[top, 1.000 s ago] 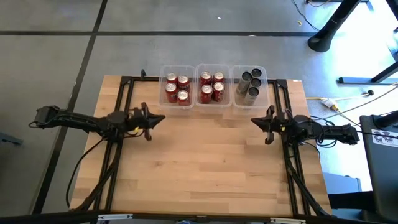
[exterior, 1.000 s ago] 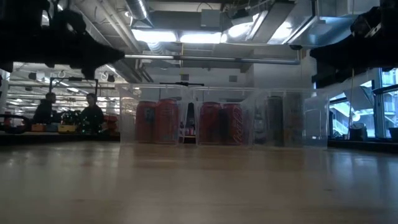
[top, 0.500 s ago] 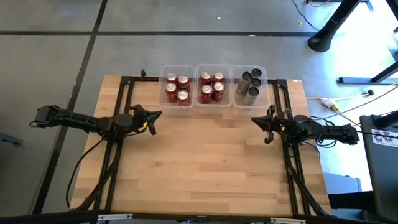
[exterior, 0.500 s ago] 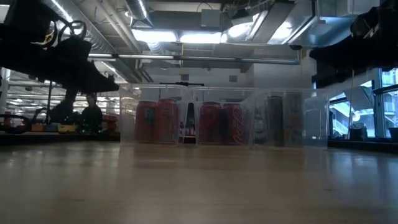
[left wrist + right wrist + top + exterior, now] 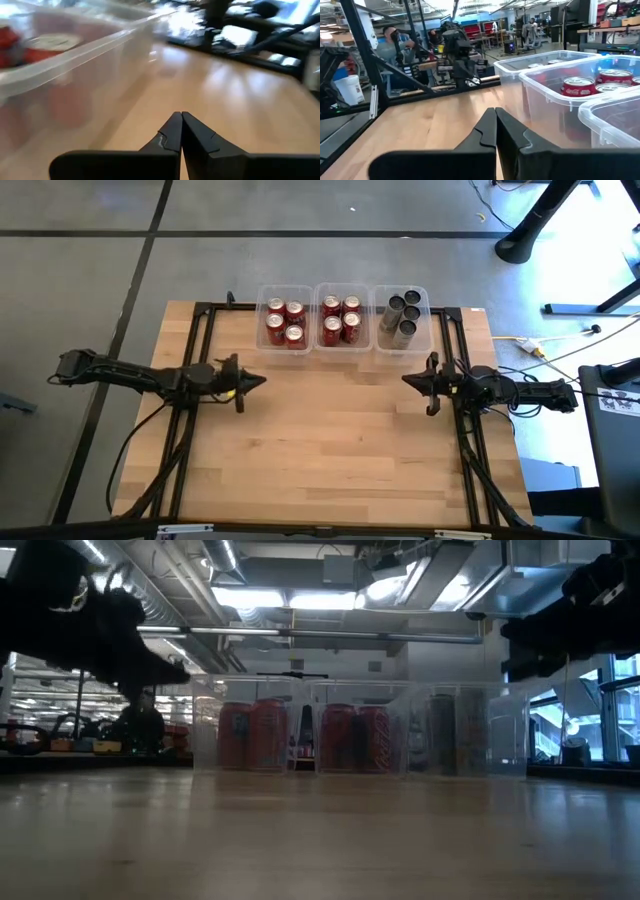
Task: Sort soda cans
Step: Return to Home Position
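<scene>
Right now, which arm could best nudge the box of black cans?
Probably the right: the right gripper hangs just in front of the dark cans, while the left gripper is across the table, nearer the leftmost red cans.

High view: overhead, straight down on the whole counter (image 5: 330,450); row of clear bins (image 5: 344,285) at 12 o'clock, left arm (image 5: 140,375) at 9, right arm (image 5: 510,390) at 3.
Low view: counter height at 6 o'clock, level toward 12; bins far across, room behind.
Left wrist view: close over the counter, past the left jaws, facing 3 o'clock; one bin near.
Right wrist view: low, past the right jaws, facing 9 o'clock; bins alongside, left arm opposite.
Shared: all four show bins and counter.
</scene>
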Motion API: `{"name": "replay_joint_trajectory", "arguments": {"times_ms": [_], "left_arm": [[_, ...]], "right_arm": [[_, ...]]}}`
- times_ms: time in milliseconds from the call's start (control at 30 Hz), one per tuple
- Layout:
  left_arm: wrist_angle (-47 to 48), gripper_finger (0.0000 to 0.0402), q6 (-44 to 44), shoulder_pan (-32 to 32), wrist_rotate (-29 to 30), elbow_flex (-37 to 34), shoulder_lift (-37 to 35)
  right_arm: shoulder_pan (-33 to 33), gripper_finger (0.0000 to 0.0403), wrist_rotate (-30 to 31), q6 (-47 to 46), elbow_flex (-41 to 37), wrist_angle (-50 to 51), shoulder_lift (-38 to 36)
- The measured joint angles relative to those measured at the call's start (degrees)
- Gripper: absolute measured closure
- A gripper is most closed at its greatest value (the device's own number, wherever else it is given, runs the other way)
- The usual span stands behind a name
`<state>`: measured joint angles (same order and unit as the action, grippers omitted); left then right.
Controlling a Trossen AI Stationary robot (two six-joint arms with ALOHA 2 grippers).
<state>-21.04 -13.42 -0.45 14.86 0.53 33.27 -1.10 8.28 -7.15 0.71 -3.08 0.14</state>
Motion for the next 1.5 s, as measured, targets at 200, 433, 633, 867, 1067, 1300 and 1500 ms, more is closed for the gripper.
{"name": "replay_joint_trajectory", "arguments": {"times_ms": [200,433,633,867,1067,1300,1500], "left_arm": [[-4.5,0.0402,1.8,0.0,-3.1,0.0,-0.3],[-10.0,0.0402,3.2,0.1,-4.6,0.0,-0.2],[-11.4,0.0402,1.7,0.1,-5.8,0.0,-0.4],[2.6,0.0402,1.9,0.1,-5.0,0.0,-13.4],[16.1,0.0402,4.8,0.1,-4.8,0.0,-30.6],[18.9,0.0402,6.3,1.1,-5.8,0.0,-33.1],[19.0,0.0402,8.4,2.1,-5.7,0.0,-32.3]], "right_arm": [[0.0,0.0402,0.1,-2.4,0.0,0.3,0.0],[0.0,0.0402,0.1,-3.4,-0.1,0.3,0.0],[0.0,0.0402,0.1,-4.5,-0.2,0.6,0.0],[0.0,0.0402,-3.2,-4.8,-0.2,1.3,0.0],[0.0,0.0402,-2.9,-5.0,-0.2,1.3,0.0],[0.0,0.0402,-4.9,-3.7,-0.2,1.8,0.1],[0.0,0.0402,-4.9,-3.0,-0.3,1.8,0.1]]}}
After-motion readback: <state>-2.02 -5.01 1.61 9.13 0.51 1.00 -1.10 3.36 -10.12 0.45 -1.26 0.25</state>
